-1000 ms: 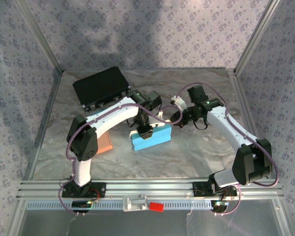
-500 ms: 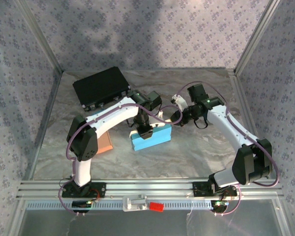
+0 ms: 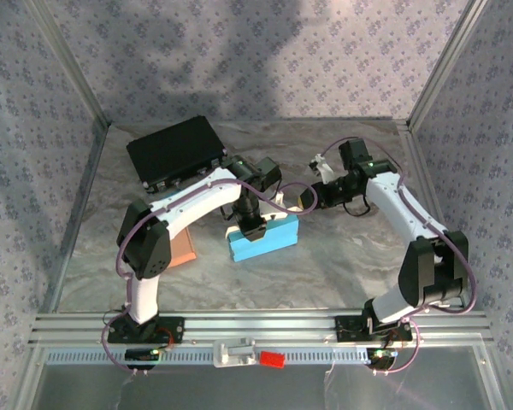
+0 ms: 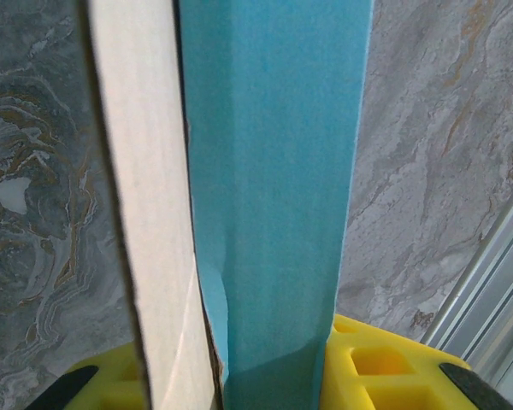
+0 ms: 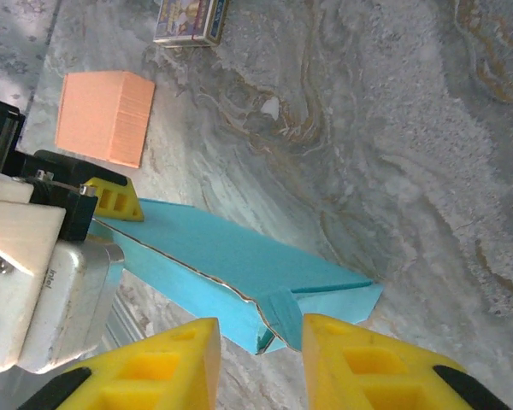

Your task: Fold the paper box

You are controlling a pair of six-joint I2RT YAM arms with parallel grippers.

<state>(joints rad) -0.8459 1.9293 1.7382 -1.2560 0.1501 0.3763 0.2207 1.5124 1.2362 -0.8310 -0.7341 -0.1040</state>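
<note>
The blue paper box (image 3: pixel 272 240) lies near the table's middle, part folded. My left gripper (image 3: pixel 250 225) comes down on its left end and is shut on it. In the left wrist view, the blue wall (image 4: pixel 274 171) and a pale inner flap (image 4: pixel 145 213) stand pinched between the yellow fingers (image 4: pixel 385 367). My right gripper (image 3: pixel 303 200) hovers at the box's right end. Its jaws (image 5: pixel 261 363) stand open, with the box's folded end tab (image 5: pixel 282 312) just beyond the gap and touching neither finger.
An orange block (image 3: pixel 181 248) lies left of the box, beside the left arm. A black case (image 3: pixel 175 152) sits at the back left. A small printed carton (image 5: pixel 188 21) lies further back. Metal rails (image 3: pixel 256 329) run along the near edge.
The right gripper's jaws have opened at the box's right end, and its wrist has swung toward the back. The left gripper and the box have stayed put.
</note>
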